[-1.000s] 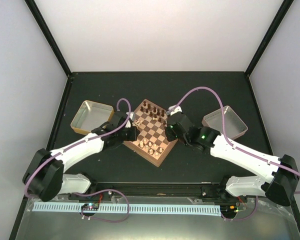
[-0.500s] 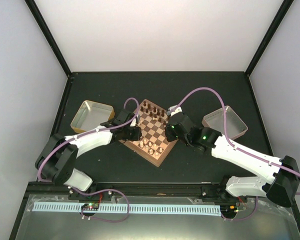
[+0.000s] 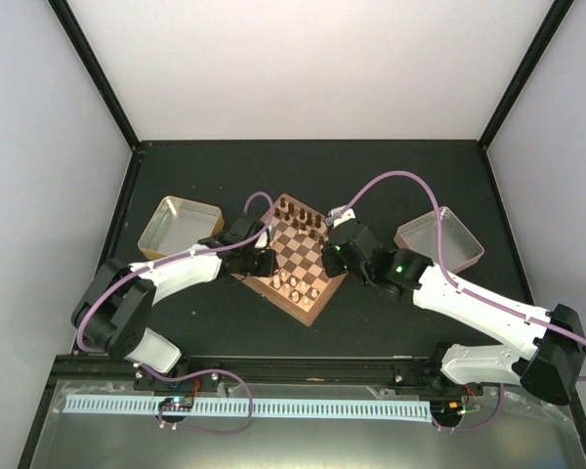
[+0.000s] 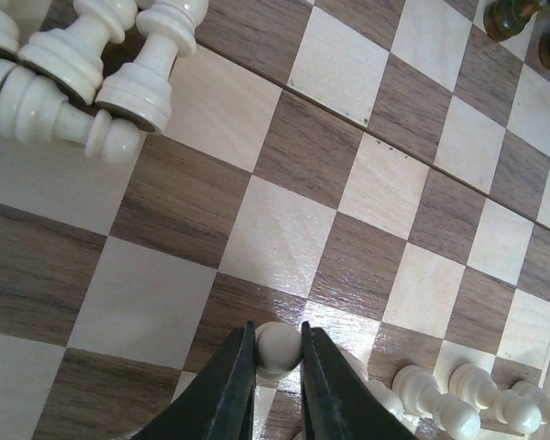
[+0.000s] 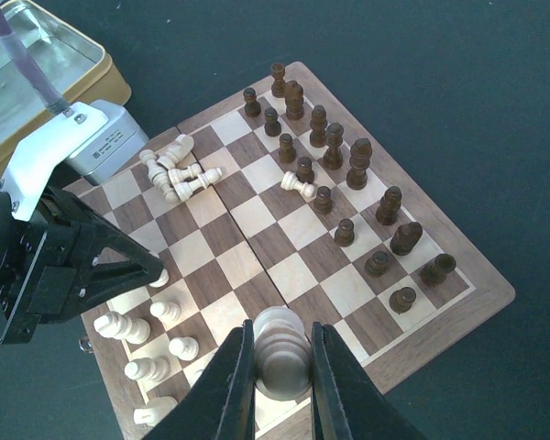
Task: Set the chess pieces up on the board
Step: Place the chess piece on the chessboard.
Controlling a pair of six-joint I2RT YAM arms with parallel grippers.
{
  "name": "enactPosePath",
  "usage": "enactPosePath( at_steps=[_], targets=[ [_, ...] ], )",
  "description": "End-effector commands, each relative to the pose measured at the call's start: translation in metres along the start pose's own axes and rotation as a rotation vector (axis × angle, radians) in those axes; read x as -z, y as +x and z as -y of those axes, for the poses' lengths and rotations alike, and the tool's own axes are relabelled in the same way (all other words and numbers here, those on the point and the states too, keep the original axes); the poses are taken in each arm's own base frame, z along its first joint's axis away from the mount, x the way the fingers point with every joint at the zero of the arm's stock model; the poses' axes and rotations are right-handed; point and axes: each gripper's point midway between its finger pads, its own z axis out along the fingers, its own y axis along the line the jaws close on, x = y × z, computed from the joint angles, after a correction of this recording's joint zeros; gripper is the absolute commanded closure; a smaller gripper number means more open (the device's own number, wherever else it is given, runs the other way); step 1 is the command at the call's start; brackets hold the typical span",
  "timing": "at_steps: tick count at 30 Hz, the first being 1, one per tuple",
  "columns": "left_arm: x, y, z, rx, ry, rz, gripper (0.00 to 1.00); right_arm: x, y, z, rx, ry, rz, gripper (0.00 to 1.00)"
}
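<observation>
The board [image 3: 309,314] lies turned like a diamond at the table's middle. My left gripper [image 3: 265,262] is over its left corner, shut on the round head of a cream pawn [image 4: 278,347], low over the squares [image 4: 275,234]. Cream pieces [image 4: 458,405] stand in a row beside it, and others [image 4: 64,64] lie in a heap. My right gripper [image 3: 329,259] is over the board's near right edge, shut on a cream piece [image 5: 282,359] held above the board [image 5: 458,313]. Dark pieces [image 5: 348,174] stand in two rows along the far side. One cream piece [image 5: 300,186] lies among them.
A metal tray [image 3: 179,228] stands left of the board and another [image 3: 439,237] to its right. The left tray also shows in the right wrist view [image 5: 37,73]. Purple cables [image 3: 391,178] arc over both arms. Several cream pieces [image 5: 179,172] lie heaped on the board's far left squares.
My left arm has lowered its gripper a little over the board's left corner. My right gripper has hardly moved.
</observation>
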Motion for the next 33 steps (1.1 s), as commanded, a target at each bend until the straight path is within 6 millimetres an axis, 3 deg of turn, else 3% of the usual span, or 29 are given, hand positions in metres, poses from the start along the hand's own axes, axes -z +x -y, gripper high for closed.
enactPosePath(
  at_steps=[1,16,24,27,33],
  targets=[
    [-0.002,-0.004,0.005,-0.014,0.007,-0.013,0.81,0.000,-0.005,-0.002,-0.023,-0.013,0.019,0.95],
    [0.016,-0.018,0.013,-0.028,0.023,0.044,0.67,0.004,-0.007,-0.004,-0.033,-0.031,0.020,0.93],
    [0.028,-0.029,0.009,0.002,0.007,0.103,0.66,0.005,-0.008,-0.009,-0.032,-0.055,0.013,0.93],
    [0.046,-0.038,0.003,0.030,-0.013,0.180,0.66,0.004,-0.010,-0.016,-0.019,-0.076,-0.003,0.92],
    [0.121,-0.056,0.008,0.017,0.001,0.416,0.65,-0.008,-0.011,-0.042,0.020,-0.150,-0.070,0.92]
  ],
)
